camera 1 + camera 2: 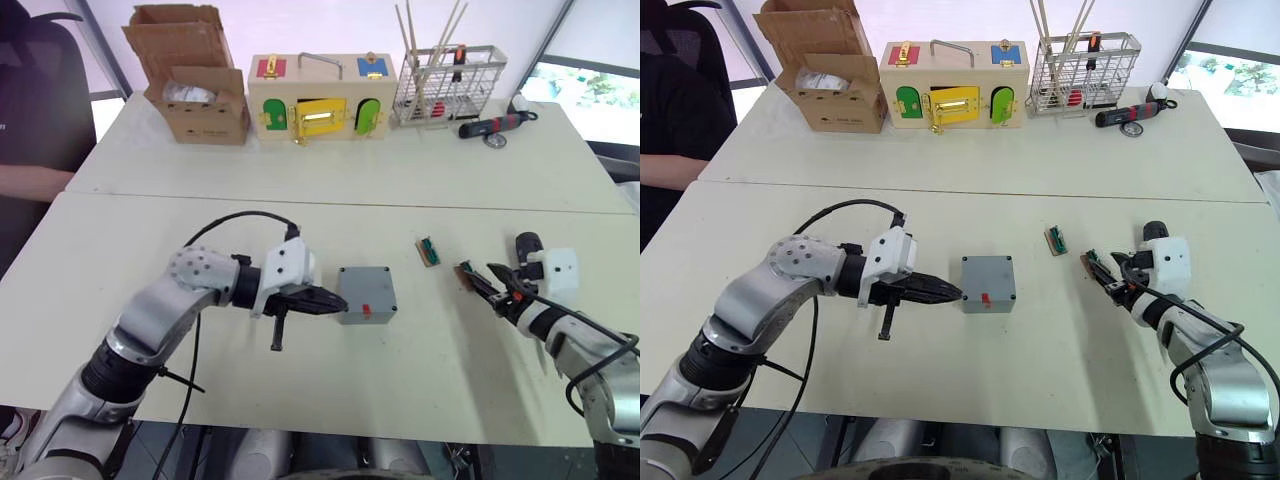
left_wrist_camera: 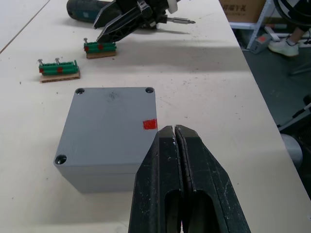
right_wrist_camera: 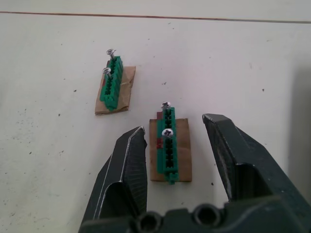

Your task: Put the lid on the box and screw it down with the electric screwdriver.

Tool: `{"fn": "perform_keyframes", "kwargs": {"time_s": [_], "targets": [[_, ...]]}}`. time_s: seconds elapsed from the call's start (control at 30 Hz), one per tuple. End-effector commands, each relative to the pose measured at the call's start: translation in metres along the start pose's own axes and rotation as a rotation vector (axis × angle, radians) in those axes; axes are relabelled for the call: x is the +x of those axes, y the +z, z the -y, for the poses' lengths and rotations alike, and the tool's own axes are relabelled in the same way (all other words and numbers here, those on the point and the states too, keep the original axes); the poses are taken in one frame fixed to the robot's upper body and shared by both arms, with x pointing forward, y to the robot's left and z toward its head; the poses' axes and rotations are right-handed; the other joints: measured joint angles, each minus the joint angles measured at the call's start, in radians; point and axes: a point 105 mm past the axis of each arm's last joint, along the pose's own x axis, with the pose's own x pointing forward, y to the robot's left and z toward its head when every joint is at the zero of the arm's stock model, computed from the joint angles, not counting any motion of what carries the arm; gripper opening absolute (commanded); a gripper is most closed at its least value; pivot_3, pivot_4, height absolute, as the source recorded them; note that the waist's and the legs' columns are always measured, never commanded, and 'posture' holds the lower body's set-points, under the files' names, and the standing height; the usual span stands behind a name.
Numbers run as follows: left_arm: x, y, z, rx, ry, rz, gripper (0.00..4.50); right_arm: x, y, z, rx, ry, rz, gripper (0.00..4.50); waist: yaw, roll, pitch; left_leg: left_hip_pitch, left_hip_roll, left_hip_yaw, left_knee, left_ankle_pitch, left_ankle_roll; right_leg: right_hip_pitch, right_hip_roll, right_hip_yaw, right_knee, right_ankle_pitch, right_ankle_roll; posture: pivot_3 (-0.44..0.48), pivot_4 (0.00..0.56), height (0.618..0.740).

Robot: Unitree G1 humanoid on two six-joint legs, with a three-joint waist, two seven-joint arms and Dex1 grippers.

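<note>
Your left gripper is clenched empty beside the lid on the box — your right gripper stands released around a green screw holder.

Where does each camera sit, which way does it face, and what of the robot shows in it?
Left eye view: on the head, looking forward and down over the table; both arms show, left gripper beside the box.
Right eye view: beside it, same scene, both arms.
Left wrist view: along its shut fingers toward the box, right gripper beyond.
Right wrist view: down between its open fingers at a green screw strip.
Both wrist views share that strip.
</note>
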Motion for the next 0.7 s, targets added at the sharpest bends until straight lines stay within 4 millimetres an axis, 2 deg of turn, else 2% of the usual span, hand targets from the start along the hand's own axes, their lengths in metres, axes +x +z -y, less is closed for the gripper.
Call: {"fn": "perform_keyframes", "kwargs": {"time_s": [0.03,0.1,0.2,0.27,0.3,0.7], "targets": [[0.0012,0.0022,0.0040,0.056,-0.002,-0.013,0.00,-0.0002,0.0070,0.0052,-0.017,-0.019,0.030,2.10,-0.001,0.000,0.000,0.000,0.000,0.000,0.000,0.000,0.000,0.000,0.000,0.000,0.000,0.000,0.000,0.000,0.150,0.740],[0.0031,0.0013,0.0047,0.054,-0.002,-0.012,0.00,-0.0002,0.0070,0.0069,-0.012,-0.019,0.031,2.10,-0.002,0.000,0.000,0.000,0.000,0.000,0.000,0.000,0.000,0.000,0.000,0.000,0.000,0.000,0.000,0.000,0.150,0.740],[0.0044,0.0011,0.0050,0.055,-0.003,-0.009,0.00,-0.0004,0.0064,0.0062,-0.010,-0.013,0.030,1.32,-0.005,0.000,0.000,0.000,0.000,0.000,0.000,0.000,0.000,0.000,0.000,0.000,0.000,0.000,0.000,0.000,0.150,0.740],[0.0050,0.0010,0.0045,0.055,-0.002,-0.008,0.00,-0.0001,0.0058,0.0052,-0.010,-0.011,0.030,0.31,-0.012,0.000,0.000,0.000,0.000,0.000,0.000,0.000,0.000,0.000,0.000,0.000,0.001,0.000,0.000,0.000,0.150,0.740],[0.0051,0.0009,0.0043,0.055,-0.001,-0.008,0.00,0.0001,0.0055,0.0048,-0.009,-0.010,0.029,0.06,-0.014,0.000,0.000,0.000,0.000,0.000,0.000,0.000,0.000,0.000,0.000,0.000,0.001,0.000,0.000,0.000,0.150,0.740],[0.0035,-0.0038,0.0052,0.045,0.003,-0.013,0.00,-0.0006,0.0055,0.0006,0.004,-0.003,0.041,0.06,-0.015,0.000,0.000,0.000,0.000,0.000,0.000,0.000,0.000,0.000,0.000,0.000,0.001,0.000,0.000,0.000,0.150,0.740]]}}
